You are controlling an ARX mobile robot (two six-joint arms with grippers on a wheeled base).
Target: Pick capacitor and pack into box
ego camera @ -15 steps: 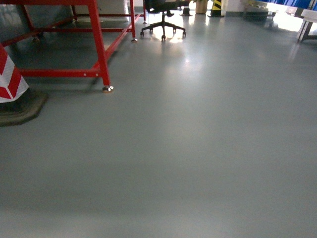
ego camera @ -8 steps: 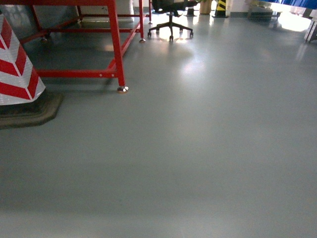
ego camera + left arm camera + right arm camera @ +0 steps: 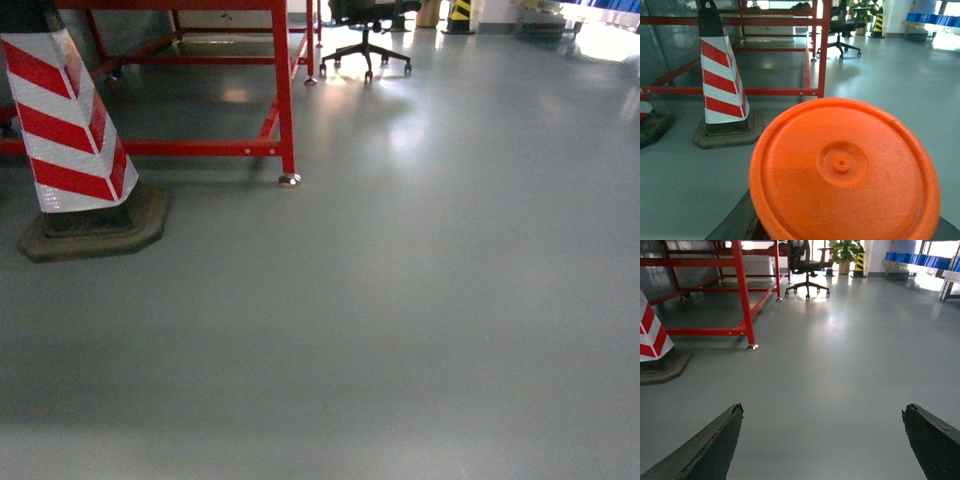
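Capacitor, apparently the orange disc (image 3: pixel 842 170), pinched between left jaws; right jaws spread wide, empty, above grey floor (image 3: pixel 400 330). Beyond, striped cone (image 3: pixel 75 120) and red frame (image 3: pixel 285 90) shifted rightward within a second: base turning, box nowhere in sight.

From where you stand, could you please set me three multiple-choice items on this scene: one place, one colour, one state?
1. In the head view, the striped cone stands where, relative to the red frame's near leg?
A. left of it
B. right of it
C. on top of it

2. The disc filling the left wrist view is
A. blue
B. orange
C. green

3. The right claw is
A. shut
B. open and empty
C. gripping the cone

Answers: 1 A, the cone sits at the left edge, with the leg to its right; 2 B, its whole face is orange; 3 B, only bare floor shows between the wide-apart fingers.
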